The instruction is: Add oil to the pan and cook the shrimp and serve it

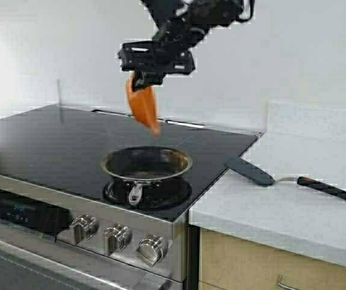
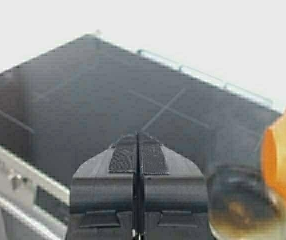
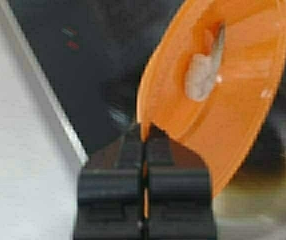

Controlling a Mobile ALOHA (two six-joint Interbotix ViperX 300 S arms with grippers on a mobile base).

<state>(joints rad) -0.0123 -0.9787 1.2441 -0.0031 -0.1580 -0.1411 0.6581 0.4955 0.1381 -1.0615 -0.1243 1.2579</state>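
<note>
Shrimp [image 3: 203, 75] is being tipped from an orange bowl [image 1: 143, 107] above the pan [image 1: 146, 164], the bowl's rim being pinched by the closed right tool [image 1: 141, 81]. Steeper tilting is judged needed next. High above the stove, the left tool [image 2: 138, 150] is being kept closed, empty.

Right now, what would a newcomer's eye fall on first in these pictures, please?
The orange bowl, tipped steeply in the right gripper above the pan, stands out most. The pale shrimp clings inside the tilted bowl, not yet in the pan. A black spatula lies on the white counter right of the stove.
</note>
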